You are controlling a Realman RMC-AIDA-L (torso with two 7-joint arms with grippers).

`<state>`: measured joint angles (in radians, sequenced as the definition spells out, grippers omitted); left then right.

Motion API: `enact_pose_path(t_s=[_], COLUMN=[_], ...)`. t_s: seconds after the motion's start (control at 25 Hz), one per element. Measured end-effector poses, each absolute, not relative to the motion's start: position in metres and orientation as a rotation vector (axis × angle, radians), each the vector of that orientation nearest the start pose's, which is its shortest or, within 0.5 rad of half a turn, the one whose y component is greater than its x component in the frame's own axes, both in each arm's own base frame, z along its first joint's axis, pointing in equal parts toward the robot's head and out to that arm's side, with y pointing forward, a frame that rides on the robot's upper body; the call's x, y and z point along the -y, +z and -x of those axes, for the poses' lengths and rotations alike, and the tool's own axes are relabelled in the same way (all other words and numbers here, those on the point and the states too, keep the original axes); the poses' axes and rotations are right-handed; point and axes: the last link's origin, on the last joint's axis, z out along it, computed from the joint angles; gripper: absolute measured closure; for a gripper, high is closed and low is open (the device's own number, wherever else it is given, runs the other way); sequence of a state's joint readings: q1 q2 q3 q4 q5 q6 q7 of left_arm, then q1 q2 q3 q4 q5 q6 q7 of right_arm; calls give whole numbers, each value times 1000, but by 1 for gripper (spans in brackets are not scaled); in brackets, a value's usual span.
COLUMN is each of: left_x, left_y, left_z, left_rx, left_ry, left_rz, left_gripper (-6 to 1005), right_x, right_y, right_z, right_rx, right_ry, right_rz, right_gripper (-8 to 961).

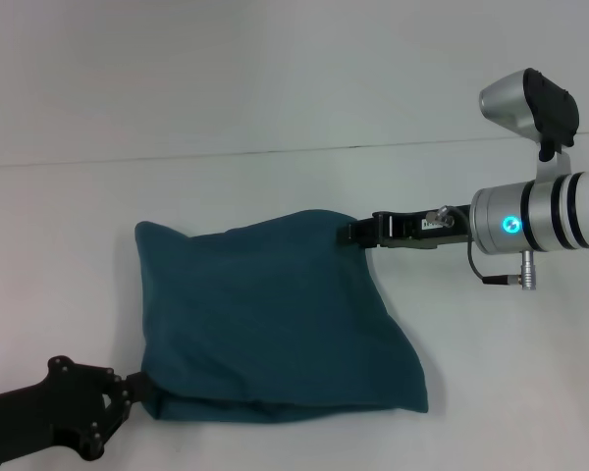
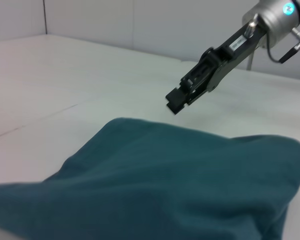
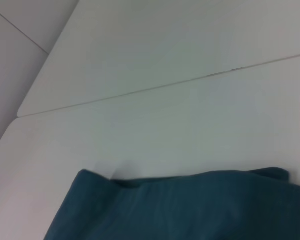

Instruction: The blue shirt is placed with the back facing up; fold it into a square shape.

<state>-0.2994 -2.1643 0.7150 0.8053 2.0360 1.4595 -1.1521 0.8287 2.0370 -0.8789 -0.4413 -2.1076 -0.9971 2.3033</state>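
Shirt (image 1: 275, 314) lay folded on the tabletop (image 1: 275, 88); my right gripper (image 2: 174, 101) hovered apparently empty, my left gripper's grip untellable.

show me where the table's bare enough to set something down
Bare white tabletop lies beyond the folded dark teal-blue cloth shirt, and to its left. Crowded: the right gripper hangs over the shirt's far right corner, and the left gripper is at its near left corner.
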Motion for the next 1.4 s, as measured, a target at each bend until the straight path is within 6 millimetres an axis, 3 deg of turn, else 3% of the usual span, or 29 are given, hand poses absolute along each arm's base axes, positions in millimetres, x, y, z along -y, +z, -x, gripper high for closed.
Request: enact_pose_path(t_s=[0.24,0.68,1.12,1.4], left_x=[-277,-281,-282,-284], left_y=[-7,-11,-14,-18], left_z=[310,317,315,312], left_rx=[480,481,480,476], left_ry=[-527,-467,-475,-483], left_rz=[2629,2608,2615,2628], left_gripper=[964,959,953,950], right_x=[-425,-427,-426,-427], right_y=[-36,-36,-45,-61], right_z=[-229,-227,-220,-214], right_rx=[-1583,-1573,-1560,-1541], right_ry=[436,433,418,366], right_rz=[2243,2249,2283,2279], right_gripper=[530,542,553,560])
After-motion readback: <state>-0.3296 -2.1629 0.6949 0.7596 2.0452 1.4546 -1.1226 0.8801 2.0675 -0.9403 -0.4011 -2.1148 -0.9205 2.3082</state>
